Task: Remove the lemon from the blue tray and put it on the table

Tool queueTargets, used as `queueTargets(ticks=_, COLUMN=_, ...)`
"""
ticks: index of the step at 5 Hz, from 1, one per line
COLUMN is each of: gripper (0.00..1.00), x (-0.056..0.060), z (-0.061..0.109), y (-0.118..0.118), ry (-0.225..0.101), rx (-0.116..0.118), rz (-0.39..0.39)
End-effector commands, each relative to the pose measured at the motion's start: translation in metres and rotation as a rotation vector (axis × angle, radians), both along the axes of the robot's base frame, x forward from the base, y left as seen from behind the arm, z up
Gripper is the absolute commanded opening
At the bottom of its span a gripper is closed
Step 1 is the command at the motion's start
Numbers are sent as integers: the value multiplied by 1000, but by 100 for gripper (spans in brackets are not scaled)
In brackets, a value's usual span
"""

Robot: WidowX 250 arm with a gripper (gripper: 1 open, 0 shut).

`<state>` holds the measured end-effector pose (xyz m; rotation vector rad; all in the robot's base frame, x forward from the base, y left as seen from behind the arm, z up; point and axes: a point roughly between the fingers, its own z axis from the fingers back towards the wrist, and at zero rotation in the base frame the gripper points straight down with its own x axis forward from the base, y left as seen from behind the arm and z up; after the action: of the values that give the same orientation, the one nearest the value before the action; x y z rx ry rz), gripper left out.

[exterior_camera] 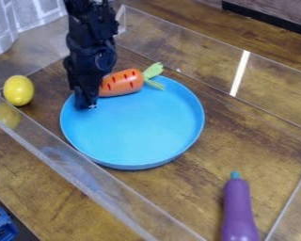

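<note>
The lemon (18,89) lies on the table (241,122) at the far left, outside the blue tray (140,132) and beside the clear wall. My black gripper (86,102) points down at the tray's upper left rim, its fingers closed on that rim. An orange carrot (119,84) with a green top rests across the tray's back rim, right next to the gripper. A hand's width of table separates the lemon from the gripper.
A purple eggplant (237,212) lies at the front right. Clear acrylic walls (65,174) run along the table's left and front edges, close to the tray and the lemon.
</note>
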<state>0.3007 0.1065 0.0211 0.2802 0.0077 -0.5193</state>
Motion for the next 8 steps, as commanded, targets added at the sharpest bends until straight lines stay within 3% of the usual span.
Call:
queueTargets(ticks=1, gripper=0, x=-2, z=4, y=4, ry=11, rx=0, rz=-17)
queueTargets(ticks=4, gripper=0, x=0, z=7, y=26, ry=5, rx=0, rz=1)
queueTargets(ticks=5, gripper=100, x=2, z=12, y=30, ry=-6, rx=-3, rz=3)
queueTargets(ticks=6, gripper=100, x=4, z=25, y=31, ry=-37, rx=-7, rz=6)
queueTargets(ticks=8, gripper=100, x=3, z=28, y=30, ry=-62, rx=-41, rz=20)
